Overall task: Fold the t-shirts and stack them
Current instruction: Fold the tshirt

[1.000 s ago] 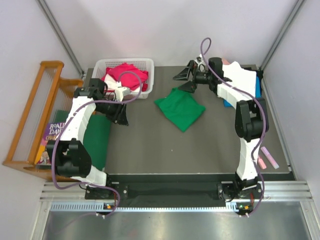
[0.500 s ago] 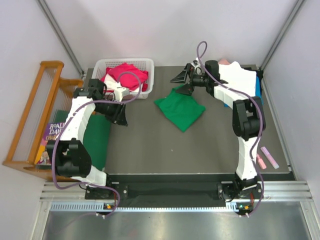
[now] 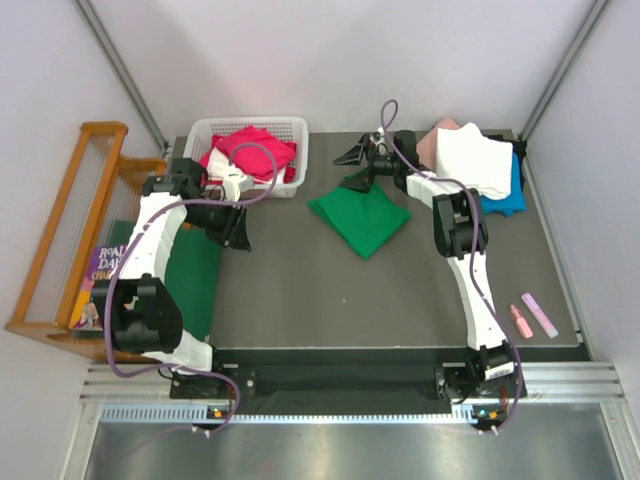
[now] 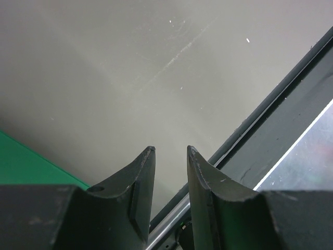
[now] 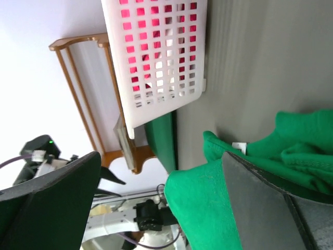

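A bright green t-shirt (image 3: 360,216) lies folded in a diamond at the table's middle back. My right gripper (image 3: 355,168) is open, its jaws wide apart at the shirt's far corner. In the right wrist view the green cloth (image 5: 208,208) and its white neck label (image 5: 238,148) lie between the open gripper (image 5: 161,156). My left gripper (image 3: 237,228) hangs over bare table at the left, jaws slightly apart and empty (image 4: 170,151). Red/magenta shirts (image 3: 252,148) fill the white basket (image 3: 290,128). Pink, white and blue shirts (image 3: 478,165) are stacked at the back right.
A dark green mat (image 3: 196,272) lies at the table's left edge; it also shows in the left wrist view (image 4: 26,162). A wooden rack (image 3: 70,230) and a book (image 3: 100,268) stand beyond it. Two small pink objects (image 3: 532,315) lie at the right edge.
My right gripper has moved left, away from the back-right stack, to the green shirt's far corner. The stack now shows fully. The left arm has barely moved.
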Robot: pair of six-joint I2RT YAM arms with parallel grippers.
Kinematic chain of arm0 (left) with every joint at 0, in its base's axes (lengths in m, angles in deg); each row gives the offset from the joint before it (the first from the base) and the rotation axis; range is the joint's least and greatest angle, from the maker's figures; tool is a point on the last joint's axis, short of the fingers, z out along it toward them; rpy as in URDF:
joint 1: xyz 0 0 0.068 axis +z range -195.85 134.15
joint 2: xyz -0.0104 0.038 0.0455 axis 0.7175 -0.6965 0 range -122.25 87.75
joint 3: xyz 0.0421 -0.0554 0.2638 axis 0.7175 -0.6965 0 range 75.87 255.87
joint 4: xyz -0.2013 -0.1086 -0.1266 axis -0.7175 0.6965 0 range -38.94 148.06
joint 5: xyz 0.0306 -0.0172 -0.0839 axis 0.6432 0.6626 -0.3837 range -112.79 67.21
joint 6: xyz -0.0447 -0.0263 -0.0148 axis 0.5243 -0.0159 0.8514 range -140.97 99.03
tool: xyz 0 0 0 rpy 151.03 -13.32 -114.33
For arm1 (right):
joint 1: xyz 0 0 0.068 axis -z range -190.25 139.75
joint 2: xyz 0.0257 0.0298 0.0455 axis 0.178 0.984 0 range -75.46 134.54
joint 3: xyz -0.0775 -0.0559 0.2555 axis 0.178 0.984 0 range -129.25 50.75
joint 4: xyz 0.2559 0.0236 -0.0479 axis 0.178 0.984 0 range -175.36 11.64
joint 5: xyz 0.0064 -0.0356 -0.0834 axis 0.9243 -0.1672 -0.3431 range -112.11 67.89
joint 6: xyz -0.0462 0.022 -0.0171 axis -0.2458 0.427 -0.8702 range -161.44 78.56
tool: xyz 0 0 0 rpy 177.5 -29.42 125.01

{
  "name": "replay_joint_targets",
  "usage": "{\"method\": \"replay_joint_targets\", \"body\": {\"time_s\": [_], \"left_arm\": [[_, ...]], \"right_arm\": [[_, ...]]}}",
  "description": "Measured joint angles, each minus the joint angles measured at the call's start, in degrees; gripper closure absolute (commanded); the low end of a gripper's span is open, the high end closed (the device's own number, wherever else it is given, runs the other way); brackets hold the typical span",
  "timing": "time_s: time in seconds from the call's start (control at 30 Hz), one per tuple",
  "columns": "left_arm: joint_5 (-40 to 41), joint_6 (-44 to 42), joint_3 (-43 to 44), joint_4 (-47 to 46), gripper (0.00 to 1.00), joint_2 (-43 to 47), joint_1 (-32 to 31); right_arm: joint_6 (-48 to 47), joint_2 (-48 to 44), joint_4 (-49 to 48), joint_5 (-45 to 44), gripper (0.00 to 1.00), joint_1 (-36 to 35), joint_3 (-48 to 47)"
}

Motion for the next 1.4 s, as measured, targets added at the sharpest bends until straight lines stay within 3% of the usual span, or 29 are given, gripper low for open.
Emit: {"method": "replay_joint_targets", "body": {"time_s": [0.2,0.4,0.97,1.13,1.4], "left_arm": [[-0.7,0.0,0.0,0.0,0.64,-0.8,0.2],[-2.3,0.0,-0.1,0.1,0.64,-0.8,0.2],[-4.6,0.9,-0.2,0.2,0.64,-0.8,0.2],[-4.6,0.9,-0.3,0.2,0.63,-0.8,0.2],[-4.7,0.9,-0.8,0.2,0.64,-0.7,0.2]], "right_arm": [[5.9,4.5,-4.7,3.9,0.00,1.0,-4.9],[8.0,3.0,-12.6,5.2,0.00,1.1,0.1],[-1.7,-20.7,-8.9,5.2,0.00,-2.6,14.8],[-2.7,-18.6,-8.5,5.0,0.00,-5.7,19.7],[-5.1,-8.9,-3.0,4.7,0.00,-7.0,17.8]]}}
